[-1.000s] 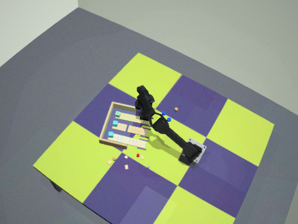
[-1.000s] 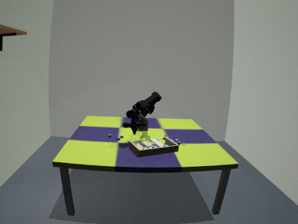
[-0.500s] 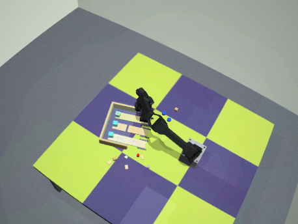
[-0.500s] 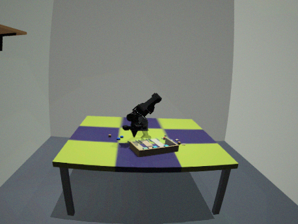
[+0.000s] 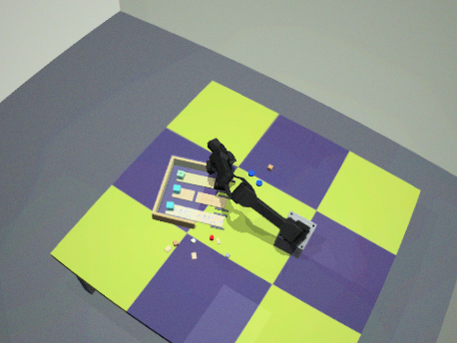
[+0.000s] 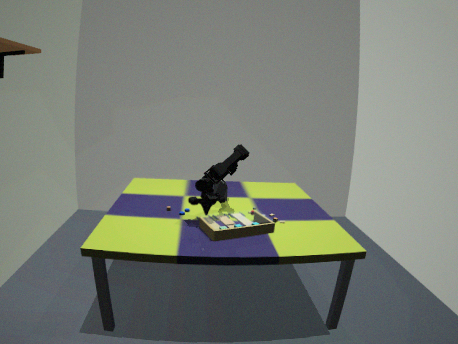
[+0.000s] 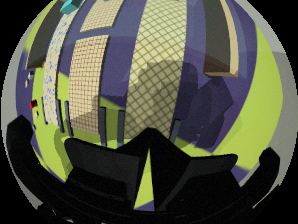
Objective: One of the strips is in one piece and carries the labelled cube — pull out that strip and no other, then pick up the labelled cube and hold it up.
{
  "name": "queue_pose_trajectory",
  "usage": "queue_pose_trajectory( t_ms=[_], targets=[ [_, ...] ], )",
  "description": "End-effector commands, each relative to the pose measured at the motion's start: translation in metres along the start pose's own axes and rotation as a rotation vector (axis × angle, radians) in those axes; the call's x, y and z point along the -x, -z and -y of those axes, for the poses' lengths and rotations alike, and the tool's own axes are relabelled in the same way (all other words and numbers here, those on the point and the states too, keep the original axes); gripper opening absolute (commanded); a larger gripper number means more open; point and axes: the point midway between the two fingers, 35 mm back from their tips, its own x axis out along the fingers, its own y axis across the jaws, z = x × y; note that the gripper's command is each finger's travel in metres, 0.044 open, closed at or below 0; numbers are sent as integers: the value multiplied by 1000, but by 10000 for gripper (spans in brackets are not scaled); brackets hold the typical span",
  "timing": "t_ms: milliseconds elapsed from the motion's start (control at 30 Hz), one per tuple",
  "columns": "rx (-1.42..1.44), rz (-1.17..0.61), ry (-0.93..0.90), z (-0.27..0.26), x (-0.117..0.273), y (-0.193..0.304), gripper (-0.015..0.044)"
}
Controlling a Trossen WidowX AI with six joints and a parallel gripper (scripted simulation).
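Observation:
A pale green strip with crosshatching (image 5: 197,180) (image 7: 157,40) lies in one piece. The marked pale green cube (image 5: 181,174) sits on its far end and is out of the wrist view. The middle strip is in two parts, a near piece (image 5: 211,199) (image 7: 89,65) and a far piece (image 5: 185,193) (image 7: 102,15), with a gap between them and a cyan cube (image 5: 177,188) on the far one. A blue-speckled strip (image 5: 195,215) (image 7: 54,70) carries another cyan cube (image 5: 170,205) (image 7: 71,6). My gripper (image 6: 206,212) (image 7: 150,131) is shut and empty, near the crosshatched strip's near end.
A low wooden wall (image 5: 163,186) (image 6: 242,233) surrounds the far ends and sides of the strips. Thin dark rails (image 7: 102,125) flank their near ends. Two blue discs (image 5: 251,173) (image 5: 258,182) and an orange block (image 5: 270,167) lie on one side; a red piece (image 5: 212,237) and several small blocks lie on the other.

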Motion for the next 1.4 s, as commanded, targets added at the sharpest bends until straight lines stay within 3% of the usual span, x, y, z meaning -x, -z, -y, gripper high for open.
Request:
queue_pose_trajectory(
  t_ms=[0,1367],
  targets=[
    [-4,2,-5,-1,-8,1,0],
    [-4,3,-7,-3,-25,2,0]
  ],
)
